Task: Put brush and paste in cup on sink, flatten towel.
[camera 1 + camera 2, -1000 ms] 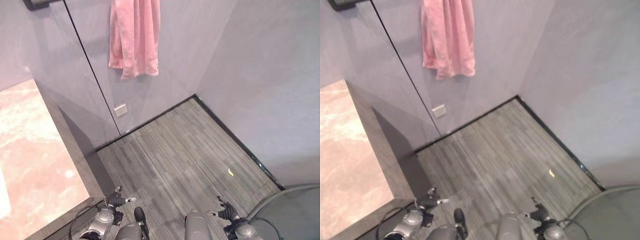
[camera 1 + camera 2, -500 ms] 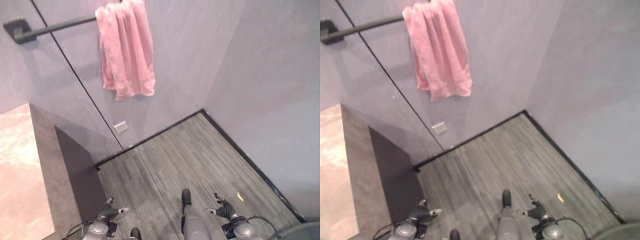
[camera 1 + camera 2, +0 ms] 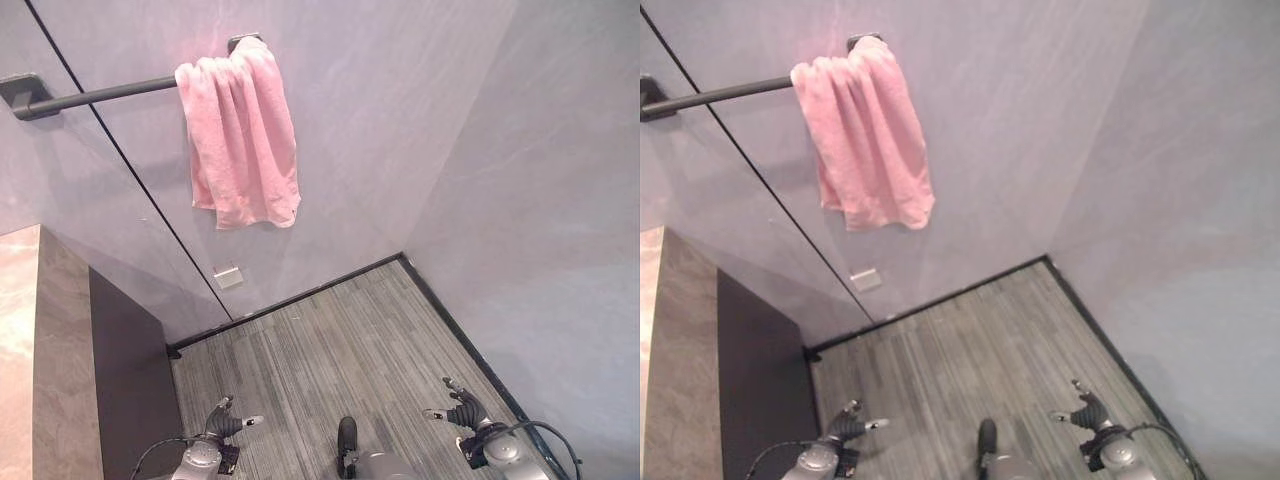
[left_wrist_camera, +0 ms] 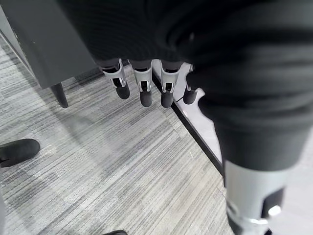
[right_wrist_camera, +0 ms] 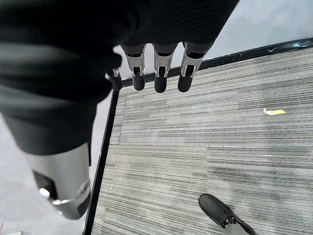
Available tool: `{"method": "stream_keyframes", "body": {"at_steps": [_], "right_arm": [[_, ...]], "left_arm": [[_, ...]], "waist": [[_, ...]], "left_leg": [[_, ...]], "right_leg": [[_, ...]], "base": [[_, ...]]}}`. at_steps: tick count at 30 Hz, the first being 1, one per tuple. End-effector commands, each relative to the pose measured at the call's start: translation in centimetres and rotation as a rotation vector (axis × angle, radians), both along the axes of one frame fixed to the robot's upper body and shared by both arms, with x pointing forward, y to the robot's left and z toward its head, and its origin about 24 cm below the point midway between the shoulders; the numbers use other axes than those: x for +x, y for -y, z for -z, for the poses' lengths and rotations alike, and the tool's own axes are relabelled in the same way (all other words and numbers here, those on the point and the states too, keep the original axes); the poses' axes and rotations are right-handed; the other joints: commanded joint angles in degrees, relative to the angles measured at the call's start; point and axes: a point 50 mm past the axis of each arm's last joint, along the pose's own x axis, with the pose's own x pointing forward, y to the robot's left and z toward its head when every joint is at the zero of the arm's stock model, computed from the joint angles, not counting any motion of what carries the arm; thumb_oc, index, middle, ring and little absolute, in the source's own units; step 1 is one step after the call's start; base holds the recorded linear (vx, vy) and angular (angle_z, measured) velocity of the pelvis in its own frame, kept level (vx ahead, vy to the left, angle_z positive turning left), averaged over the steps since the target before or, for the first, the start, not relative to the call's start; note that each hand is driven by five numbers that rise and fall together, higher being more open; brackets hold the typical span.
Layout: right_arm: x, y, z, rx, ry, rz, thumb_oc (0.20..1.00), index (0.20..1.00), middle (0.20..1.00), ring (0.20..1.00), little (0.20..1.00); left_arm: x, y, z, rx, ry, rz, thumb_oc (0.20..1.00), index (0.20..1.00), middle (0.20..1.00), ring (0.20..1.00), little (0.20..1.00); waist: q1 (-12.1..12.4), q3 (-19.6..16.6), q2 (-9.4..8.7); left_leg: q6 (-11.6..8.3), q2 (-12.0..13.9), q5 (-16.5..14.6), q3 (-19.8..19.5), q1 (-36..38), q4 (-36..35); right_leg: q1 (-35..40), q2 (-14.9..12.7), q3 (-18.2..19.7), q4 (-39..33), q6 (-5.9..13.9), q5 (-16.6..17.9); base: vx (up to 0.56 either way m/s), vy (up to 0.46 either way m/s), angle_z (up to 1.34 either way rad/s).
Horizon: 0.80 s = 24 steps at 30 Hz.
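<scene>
A pink towel [image 3: 240, 140] hangs bunched in folds over the right end of a dark bar [image 3: 100, 95] on the grey wall ahead. My left hand [image 3: 225, 425] hangs low over the floor at the lower left, far below the towel. Its fingers [image 4: 142, 85] are straight and hold nothing. My right hand [image 3: 462, 412] hangs at the lower right, fingers [image 5: 159, 73] straight too, with bare floor beneath them.
A counter with a pinkish marble top [image 3: 15, 340] and a dark side panel [image 3: 125, 380] stands at the left. A small white plate [image 3: 228, 276] sits low on the wall. Walls meet in a corner at the right. A yellow scrap [image 5: 274, 111] lies on the striped grey floor.
The whole picture has shifted as the camera moved: the towel and its bar now sit lower in view and the counter has slid to the left edge. Both hands still hang low.
</scene>
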Motion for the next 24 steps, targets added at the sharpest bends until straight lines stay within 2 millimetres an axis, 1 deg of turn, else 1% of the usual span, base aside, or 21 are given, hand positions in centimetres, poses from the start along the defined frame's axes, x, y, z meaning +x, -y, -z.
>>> {"method": "stream_keyframes", "body": {"at_steps": [1, 2, 3, 6, 7, 8, 9, 10, 11, 12, 14, 15, 16, 17, 18, 19, 20, 21, 22, 23, 24], "right_arm": [[-1.1, -0.3, 0.6, 0.021, -0.020, 0.020, 1.000, 1.000, 1.000, 1.000, 1.000], [-1.5, -0.2, 0.9, 0.019, -0.040, 0.028, 1.000, 1.000, 1.000, 1.000, 1.000], [-2.3, -0.1, 1.5, 0.009, -0.085, 0.036, 1.000, 1.000, 1.000, 1.000, 1.000], [-2.9, 0.1, 1.9, -0.023, -0.114, 0.029, 1.000, 1.000, 1.000, 1.000, 1.000], [-2.6, 0.2, 1.6, -0.068, -0.100, -0.022, 1.000, 1.000, 1.000, 1.000, 1.000], [-2.6, 0.4, 1.2, -0.073, -0.083, -0.051, 1.000, 1.000, 1.000, 1.000, 1.000], [-2.8, 0.5, 1.2, -0.071, -0.088, -0.045, 1.000, 1.000, 1.000, 1.000, 1.000], [-2.9, 0.7, 1.1, -0.072, -0.085, -0.040, 1.000, 1.000, 1.000, 1.000, 1.000], [-2.9, 0.7, 1.1, -0.072, -0.085, -0.040, 1.000, 1.000, 1.000, 1.000, 1.000], [-3.0, 0.9, 1.1, -0.078, -0.086, -0.031, 1.000, 1.000, 1.000, 1.000, 1.000], [-2.9, 1.2, 1.0, -0.086, -0.084, -0.016, 1.000, 1.000, 1.000, 1.000, 1.000], [-2.9, 1.2, 1.0, -0.086, -0.084, -0.016, 1.000, 1.000, 1.000, 1.000, 1.000], [-2.9, 1.4, 1.1, -0.091, -0.087, -0.003, 1.000, 1.000, 1.000, 1.000, 1.000], [-2.9, 1.3, 1.1, -0.090, -0.087, -0.005, 1.000, 1.000, 1.000, 1.000, 1.000], [-2.9, 1.3, 1.1, -0.089, -0.087, -0.005, 1.000, 1.000, 1.000, 1.000, 1.000], [-3.0, 1.1, 1.3, -0.092, -0.098, -0.015, 1.000, 1.000, 1.000, 1.000, 1.000], [-3.1, 1.0, 1.3, -0.092, -0.100, -0.019, 1.000, 1.000, 1.000, 1.000, 1.000], [-3.1, 1.0, 1.3, -0.092, -0.101, -0.020, 1.000, 1.000, 1.000, 1.000, 1.000], [-3.4, 1.1, 1.4, -0.106, -0.104, -0.023, 1.000, 1.000, 1.000, 1.000, 1.000], [-3.4, 1.1, 1.4, -0.106, -0.105, -0.023, 1.000, 1.000, 1.000, 1.000, 1.000], [-3.5, 1.2, 1.4, -0.114, -0.107, -0.024, 1.000, 1.000, 1.000, 1.000, 1.000]], "left_arm": [[0.9, -2.4, -1.0, 0.053, 0.040, -0.028, 1.000, 1.000, 1.000, 1.000, 1.000], [0.9, -2.4, -1.0, 0.051, 0.041, -0.033, 1.000, 1.000, 1.000, 1.000, 1.000], [1.1, -2.5, -1.0, 0.051, 0.045, -0.039, 1.000, 1.000, 1.000, 1.000, 1.000], [1.1, -2.5, -1.0, 0.049, 0.042, -0.040, 1.000, 1.000, 1.000, 1.000, 1.000], [1.3, -2.6, -1.1, 0.053, 0.049, -0.047, 1.000, 1.000, 1.000, 1.000, 1.000], [1.9, -2.9, -1.5, 0.059, 0.072, -0.056, 1.000, 1.000, 1.000, 1.000, 1.000], [2.0, -2.9, -1.6, 0.057, 0.077, -0.058, 1.000, 1.000, 1.000, 1.000, 1.000], [2.1, -3.0, -1.7, 0.060, 0.079, -0.059, 1.000, 1.000, 1.000, 1.000, 1.000], [2.1, -3.0, -1.7, 0.060, 0.079, -0.059, 1.000, 1.000, 1.000, 1.000, 1.000], [2.6, -2.7, -1.8, 0.054, 0.091, -0.054, 1.000, 1.000, 1.000, 1.000, 1.000], [3.0, -2.5, -2.0, 0.047, 0.104, -0.049, 1.000, 1.000, 1.000, 1.000, 1.000], [3.0, -2.5, -2.0, 0.047, 0.104, -0.049, 1.000, 1.000, 1.000, 1.000, 1.000], [3.4, -2.5, -2.2, 0.048, 0.116, -0.047, 1.000, 1.000, 1.000, 1.000, 1.000], [3.5, -2.6, -2.3, 0.050, 0.121, -0.048, 1.000, 1.000, 1.000, 1.000, 1.000], [3.5, -2.6, -2.3, 0.051, 0.121, -0.048, 1.000, 1.000, 1.000, 1.000, 1.000], [3.4, -2.9, -2.3, 0.057, 0.122, -0.056, 1.000, 1.000, 1.000, 1.000, 1.000], [3.2, -3.0, -2.3, 0.060, 0.116, -0.065, 1.000, 1.000, 1.000, 1.000, 1.000], [3.2, -3.0, -2.2, 0.060, 0.116, -0.065, 1.000, 1.000, 1.000, 1.000, 1.000], [3.2, -3.0, -2.2, 0.057, 0.118, -0.079, 1.000, 1.000, 1.000, 1.000, 1.000], [3.2, -3.0, -2.2, 0.057, 0.118, -0.079, 1.000, 1.000, 1.000, 1.000, 1.000], [3.2, -3.0, -2.2, 0.059, 0.120, -0.080, 1.000, 1.000, 1.000, 1.000, 1.000]], "waist": [[-0.60, 0.10, -2.34], [-0.64, 0.33, -2.16], [-0.77, 0.53, -1.85], [-0.80, 0.76, -1.36], [-0.91, 1.22, -0.95], [-1.74, 2.05, -1.18], [-1.82, 2.30, -1.44], [-2.15, 2.80, -1.89], [-2.15, 2.84, -1.81], [-2.04, 3.53, -2.33], [-1.96, 4.21, -2.66], [-1.96, 4.21, -2.65], [-1.47, 4.46, -3.32], [-1.07, 4.58, -3.76], [-1.11, 4.42, -3.82], [-0.16, 4.30, -4.00], [0.12, 3.81, -3.87], [0.16, 3.91, -4.00], [0.98, 3.68, -3.73], [1.03, 3.91, -3.88], [1.28, 3.71, -3.47]], "left_leg": [[5.17, -5.62, 1.50, 1.01, 2.21, 2.60], [5.09, -5.47, 2.41, 0.55, 2.07, 2.84], [5.00, -5.12, 3.28, 0.33, 1.88, 2.90], [4.78, -4.63, 4.20, 0.45, 1.93, 2.92], [4.33, -3.98, 6.27, 0.54, 1.24, 3.94], [4.29, -1.89, 8.93, 3.36, -1.20, 8.35], [4.52, -1.65, 8.46, 4.23, -2.19, 10.90], [4.59, -1.67, 8.13, 6.15, -3.83, 15.25], [4.57, -1.56, 7.93, 6.07, -4.01, 15.62], [4.73, -2.17, 7.83, 7.90, -6.57, 20.69], [4.84, -2.73, 7.28, 8.81, -9.83, 22.51], [4.84, -2.72, 7.27, 8.81, -9.84, 22.53], [5.47, -3.92, 4.63, 8.45, -13.50, 20.53], [5.83, -4.64, 3.27, 7.57, -15.27, 19.60], [5.88, -4.74, 3.44, 7.59, -15.40, 19.43], [6.53, -5.18, 1.37, 5.91, -15.93, 12.54], [6.52, -4.57, 1.64, 5.26, -16.40, 7.95], [6.54, -4.71, 1.73, 5.41, -15.98, 7.59], [5.77, -2.26, 4.74, 4.33, -17.57, -0.98], [5.75, -2.41, 5.01, 4.51, -16.93, -1.57], [4.56, -0.56, 8.12, 5.10, -17.82, -8.16]], "right_leg": [[-0.87, -3.34, 5.25, 5.92, 3.96, -1.67], [-0.93, -2.96, 5.36, 6.31, 3.62, -2.06], [-1.10, -2.29, 5.59, 6.74, 3.06, -2.84], [-1.11, -1.47, 5.67, 6.75, 2.54, -3.51], [-1.22, -0.82, 5.59, 6.78, 1.97, -3.93], [-1.06, -0.76, 5.27, 6.91, 0.90, -4.62], [-0.60, -0.65, 5.41, 6.80, 0.44, -5.31], [0.32, -0.60, 5.43, 6.68, -0.24, -5.71], [0.31, -0.52, 5.39, 6.71, -0.25, -5.73], [1.92, -0.49, 5.56, 6.50, -0.81, -6.20], [3.07, -0.47, 6.03, 6.39, -0.87, -6.27], [3.07, -0.47, 6.03, 6.39, -0.87, -6.27], [4.39, -0.93, 6.48, 6.00, -0.39, -6.41], [5.02, -1.16, 7.02, 5.66, 0.02, -6.43], [4.85, -1.23, 7.01, 5.60, 0.04, -6.33], [6.34, -1.12, 8.36, 5.00, 0.86, -7.15], [6.77, -0.96, 8.84, 4.55, 1.20, -7.52], [6.99, -1.09, 8.90, 4.53, 1.24, -7.61], [8.38, -0.94, 9.39, 4.40, 1.94, -8.62], [8.69, -1.07, 9.44, 4.42, 1.96, -8.73], [10.35, -1.09, 10.23, 4.12, 2.57, -9.88]], "base": [[0.09, -0.115, 0.06], [0.10, -0.123, 0.08], [0.10, -0.122, 0.05], [0.11, -0.130, 0.02], [0.10, -0.226, -0.02], [0.12, -0.271, 0.01], [0.09, -0.267, 0.14], [0.05, -0.144, 0.42], [0.08, -0.191, 0.46], [0.08, -0.122, 0.29], [0.08, -0.084, -0.15], [0.12, 0.001, 0.20], [0.14, 0.024, 0.66], [0.14, 0.025, 0.56], [0.18, 0.095, 0.08], [0.22, 0.130, -0.40], [0.22, 0.131, -0.45], [0.27, 0.167, -0.40], [0.19, 0.115, -0.22], [0.38, 0.246, -0.29], [0.28, 0.201, -0.41]]}}
